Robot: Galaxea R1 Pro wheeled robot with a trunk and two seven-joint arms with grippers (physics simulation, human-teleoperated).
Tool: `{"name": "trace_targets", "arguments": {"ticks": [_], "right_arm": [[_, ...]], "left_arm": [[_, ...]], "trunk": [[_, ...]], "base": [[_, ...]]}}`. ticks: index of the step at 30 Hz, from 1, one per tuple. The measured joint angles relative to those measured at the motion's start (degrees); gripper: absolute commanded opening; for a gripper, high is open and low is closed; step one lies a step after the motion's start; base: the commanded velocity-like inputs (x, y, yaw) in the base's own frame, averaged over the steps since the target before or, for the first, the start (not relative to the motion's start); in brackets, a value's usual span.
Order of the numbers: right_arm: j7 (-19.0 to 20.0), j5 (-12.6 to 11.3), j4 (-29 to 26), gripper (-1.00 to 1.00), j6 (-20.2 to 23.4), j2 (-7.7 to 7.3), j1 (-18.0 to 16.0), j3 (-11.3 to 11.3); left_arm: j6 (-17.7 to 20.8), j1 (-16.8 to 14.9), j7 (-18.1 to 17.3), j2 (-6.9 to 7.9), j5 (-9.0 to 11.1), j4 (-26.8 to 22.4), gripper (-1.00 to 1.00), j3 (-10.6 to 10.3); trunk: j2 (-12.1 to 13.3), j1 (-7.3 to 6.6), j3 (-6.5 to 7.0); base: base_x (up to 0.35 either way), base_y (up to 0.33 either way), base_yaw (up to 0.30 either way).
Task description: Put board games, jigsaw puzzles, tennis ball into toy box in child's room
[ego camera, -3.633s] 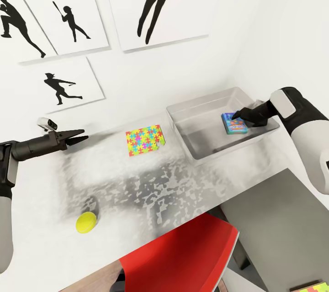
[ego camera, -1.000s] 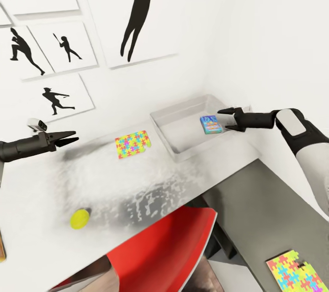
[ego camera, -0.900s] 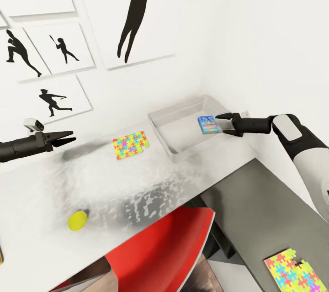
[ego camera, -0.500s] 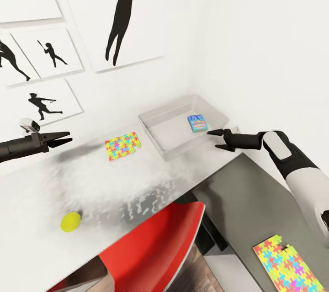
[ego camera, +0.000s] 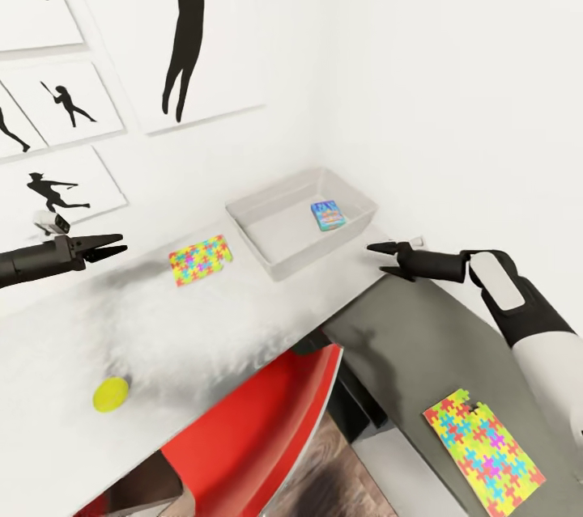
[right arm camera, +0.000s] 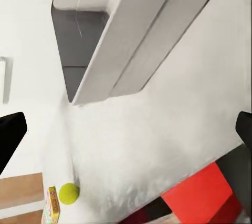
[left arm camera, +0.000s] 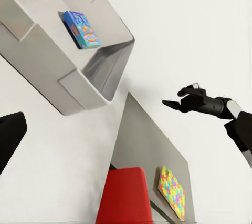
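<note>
The toy box (ego camera: 279, 258) sits at the far right end of the counter (ego camera: 202, 331), against the corner of the white walls; 1 bluish board game (ego camera: 328, 215) lies flat inside it, toward its right side; its print is too small to read. Just left of the toy box, 1 jigsaw puzzle (ego camera: 200, 260) lies flat on the counter; the tennis ball (ego camera: 110, 393) rests well apart, near the counter's near left edge. A 2nd jigsaw puzzle (ego camera: 483, 452) lies on the lower dark grey side unit (ego camera: 421, 347) to the right. A red chair (ego camera: 259, 428) is pushed in under the counter's near edge, below the side unit's left end. Black athlete silhouette posters (ego camera: 182, 23) hang on the far wall. In the right wrist view a yellow-red box (right arm camera: 52, 206) lies just beside the ball; its lettering is unreadable. The right gripper (ego camera: 387, 252) hovers with fingers parted, empty, just right of the toy box above the counter's end; the left gripper (ego camera: 113, 244) hangs above the counter's left part, jaws wide open, holding nothing.
</note>
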Motion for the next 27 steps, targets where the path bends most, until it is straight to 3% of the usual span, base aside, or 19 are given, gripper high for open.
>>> {"name": "trace_targets", "arguments": {"ticks": [5,15,27], "right_arm": [[0.0,-0.1,-0.3,1.00,0.0,0.06,1.2,-1.6],[-0.5,0.5,-3.0,1.00,0.0,0.70,2.4,-1.8],[-0.2,0.3,-3.5,1.00,0.0,0.51,2.9,-2.2]], "left_arm": [[-0.1,0.2,0.0,0.94,-0.2,0.0,1.00,0.0],[-0.4,0.8,0.0,2.69,-0.4,0.0,1.00,-0.1],[-0.6,0.9,0.0,3.22,-0.5,0.0,1.00,0.0]], "trunk": [[0.0,-0.01,0.45],[0.0,-0.01,1.16],[0.0,-0.01,1.57]], "base": [[-0.058,0.000,-0.157],[-0.104,0.000,-0.127],[-0.005,0.000,-0.118]]}}
